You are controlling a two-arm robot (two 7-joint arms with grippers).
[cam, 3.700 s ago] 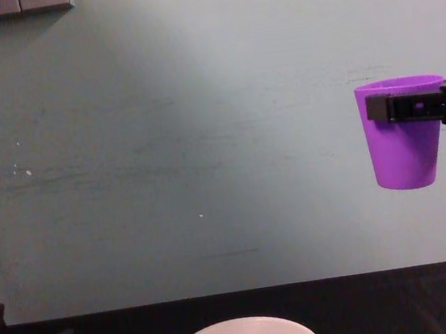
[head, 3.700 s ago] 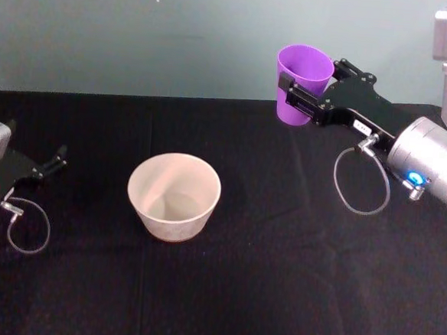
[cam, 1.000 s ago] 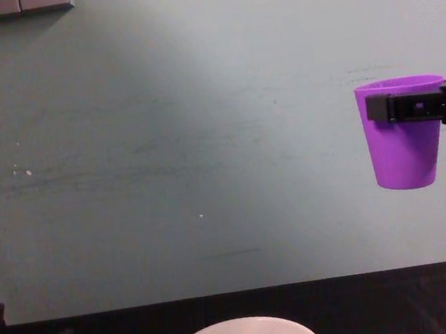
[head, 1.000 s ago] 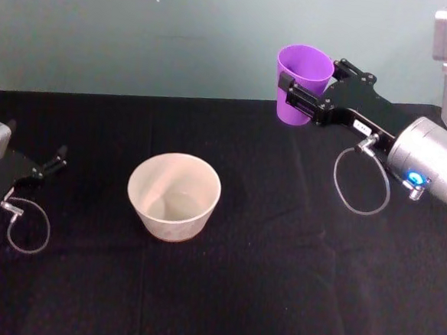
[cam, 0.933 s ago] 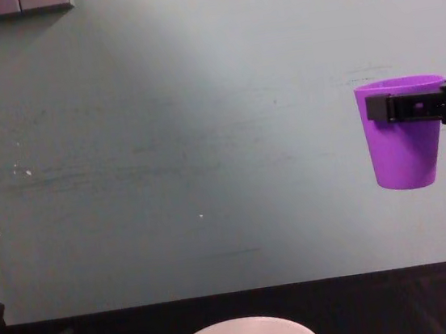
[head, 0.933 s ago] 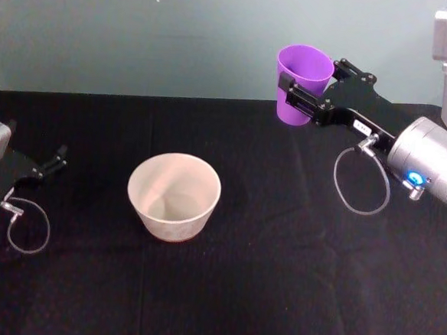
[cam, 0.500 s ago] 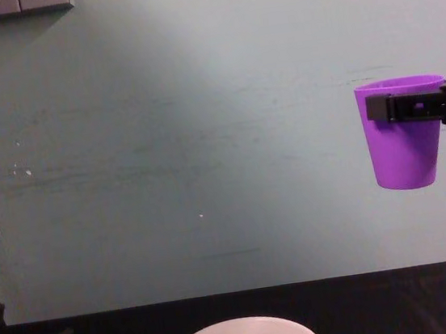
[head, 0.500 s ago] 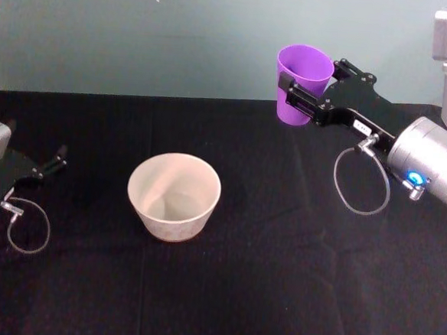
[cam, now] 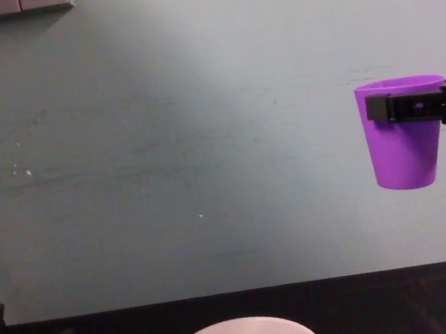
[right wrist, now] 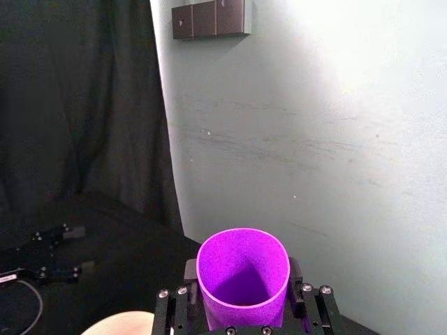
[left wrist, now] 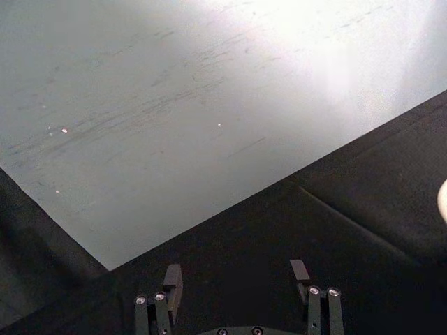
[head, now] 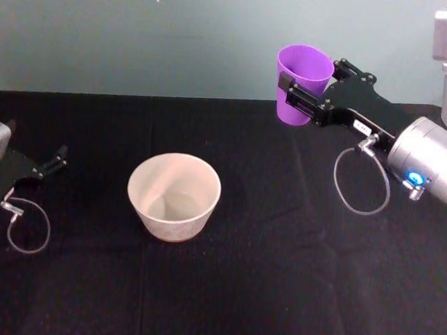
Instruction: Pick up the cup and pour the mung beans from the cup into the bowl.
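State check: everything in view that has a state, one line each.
cup: upright, held off the table by the right gripper, right of the bowl; beans not discernible.
bowl: upright on the table, looks empty.
right gripper: shut on the cup near its rim.
left gripper: open, empty, parked low at the left.

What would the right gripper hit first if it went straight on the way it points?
Nothing close: the right gripper, shut on the cup, points at the back wall. The bowl sits lower and to its left, out of that line, though depth is unclear.
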